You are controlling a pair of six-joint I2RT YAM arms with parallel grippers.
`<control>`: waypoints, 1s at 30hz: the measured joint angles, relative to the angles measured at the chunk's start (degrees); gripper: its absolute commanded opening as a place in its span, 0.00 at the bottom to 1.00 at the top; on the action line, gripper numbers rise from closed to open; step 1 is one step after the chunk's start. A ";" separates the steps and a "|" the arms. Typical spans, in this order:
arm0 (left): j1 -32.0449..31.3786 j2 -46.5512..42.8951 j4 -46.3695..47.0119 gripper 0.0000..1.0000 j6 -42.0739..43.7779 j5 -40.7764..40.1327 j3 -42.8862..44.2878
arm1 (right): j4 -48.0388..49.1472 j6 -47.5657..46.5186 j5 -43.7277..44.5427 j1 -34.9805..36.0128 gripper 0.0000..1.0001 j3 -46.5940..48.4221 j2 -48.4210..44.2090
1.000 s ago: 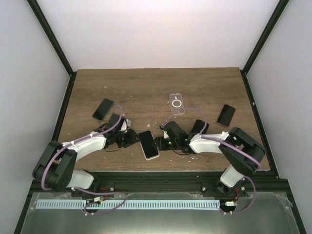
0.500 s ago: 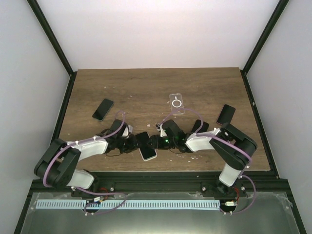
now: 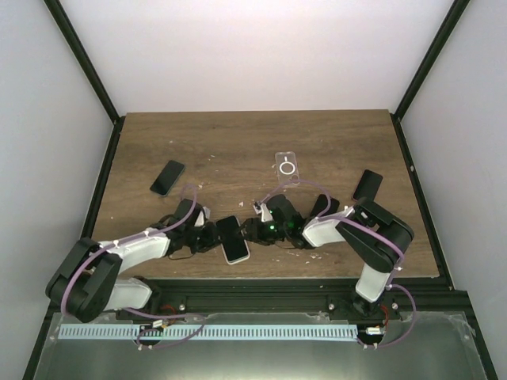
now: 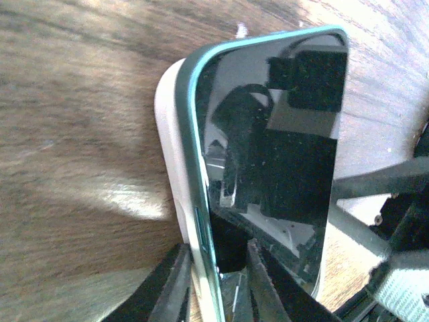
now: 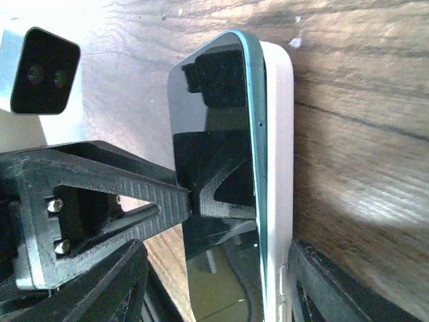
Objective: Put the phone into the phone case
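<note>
the phone [image 3: 232, 238] lies near the front edge of the counter [image 3: 238, 134], about midway between the two arms, with its dark screen facing up. it rests on a white phone case [image 5: 280, 134]. in both wrist views its teal rim stands proud of the case along one long side, so it is not fully seated there.

the left pincer [image 3: 209, 235] reaches in from the phone's left side and is narrow. one finger [image 5: 201, 201] presses its tip on the glass and the other sits outside the case's edge, so the phone and case are pinched between them.

the right pincer [image 3: 252, 230] comes in from the opposite side, close to the phone's right edge. its jaws stand about half apart. in its own wrist view one finger [image 5: 328, 282] lies right against the white case, while the other is in plain view in front of the left pincer. i cannot tell whether it actually clamps the phone.

further back on the counter, well apart from the phone, a clear case [image 3: 287, 167] with a ring on it lies flat. a black phone [image 3: 167, 176] lies toward the left side, a dark phone [image 3: 367, 186] toward the right side, and another dark phone [image 3: 318, 205] shows partly under the right arm.
</note>
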 measured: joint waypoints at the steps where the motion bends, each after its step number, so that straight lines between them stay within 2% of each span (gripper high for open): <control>1: 0.00 -0.46 -0.24 0.25 0.02 -0.17 -0.26 | 0.81 0.33 -0.63 0.00 0.58 -0.31 0.00; 7: 0.00 -3.54 -2.51 0.23 0.50 -1.77 -1.07 | 4.42 2.14 -3.58 0.02 0.58 -1.07 -0.04; 11: 0.00 -5.20 -3.58 0.16 0.61 -2.49 -1.57 | 5.90 3.04 -4.87 0.02 0.58 -1.11 -0.04; 21: 0.13 -7.06 -4.02 0.18 0.44 -2.75 -2.49 | 9.66 5.09 -6.25 -0.02 0.57 -1.20 0.44; 30: 0.13 -7.76 -4.26 0.20 0.26 -3.17 -2.84 | 9.64 4.24 -6.08 -0.11 0.34 -0.57 2.84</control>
